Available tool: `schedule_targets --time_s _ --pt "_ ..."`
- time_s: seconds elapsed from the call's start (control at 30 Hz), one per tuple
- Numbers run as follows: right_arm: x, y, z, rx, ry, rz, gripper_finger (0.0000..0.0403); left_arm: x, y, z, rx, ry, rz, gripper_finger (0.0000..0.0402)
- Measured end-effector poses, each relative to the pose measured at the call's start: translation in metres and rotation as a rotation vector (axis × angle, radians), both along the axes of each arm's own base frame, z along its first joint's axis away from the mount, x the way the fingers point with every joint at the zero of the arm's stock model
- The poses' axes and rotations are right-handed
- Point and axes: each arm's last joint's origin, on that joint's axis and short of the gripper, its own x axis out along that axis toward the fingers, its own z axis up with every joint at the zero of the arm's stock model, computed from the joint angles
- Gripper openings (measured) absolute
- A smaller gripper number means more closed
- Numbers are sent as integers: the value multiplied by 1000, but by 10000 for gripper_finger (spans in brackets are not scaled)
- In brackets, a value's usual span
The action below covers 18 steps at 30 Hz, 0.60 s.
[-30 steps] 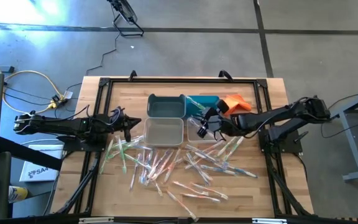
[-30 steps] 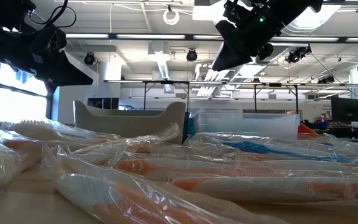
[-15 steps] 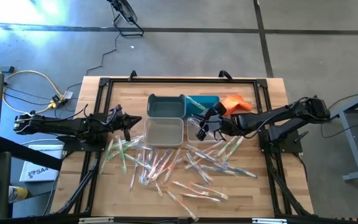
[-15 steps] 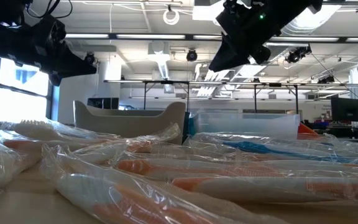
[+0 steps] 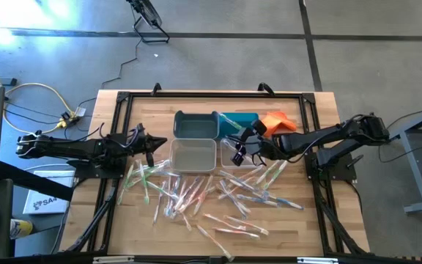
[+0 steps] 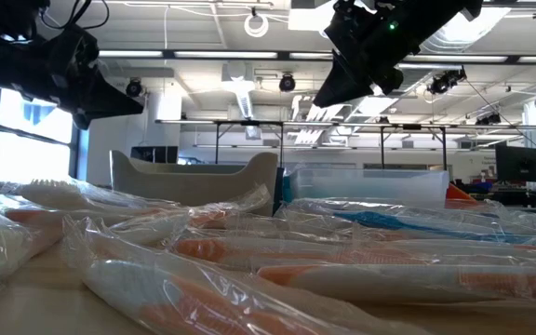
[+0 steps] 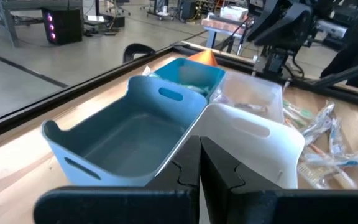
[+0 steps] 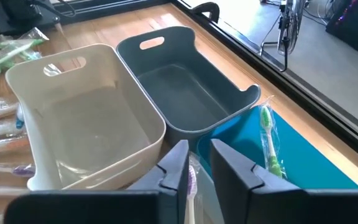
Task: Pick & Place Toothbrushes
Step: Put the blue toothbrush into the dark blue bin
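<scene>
Nothing between right end effector (image 8: 194, 163) fingers, above clear bin (image 5: 238, 155)

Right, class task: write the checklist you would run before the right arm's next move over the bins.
1. Right gripper fingers slightly open, empty: ok.
2. Right gripper raised above the bins: ok.
3. Left gripper shut, empty, beside the white bin: ok.
4. White bin has room: ok.
5. Blue bin holds a green toothbrush: ok.
</scene>
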Motion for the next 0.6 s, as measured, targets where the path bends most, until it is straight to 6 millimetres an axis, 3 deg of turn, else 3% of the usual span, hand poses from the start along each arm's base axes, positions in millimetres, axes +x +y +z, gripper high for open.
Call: schedule_targets --time_s 0.13,0.23,0.6 --pt "-1 0 -1 -9 15 7 15 0 0 -2 0 20 0 0" --pt "-7 1 2 4 57 40 7 0 0 -2 0 25 1 0" --pt "-70 25 14 400 258 67 3 0 0 -2 0 24 1 0"
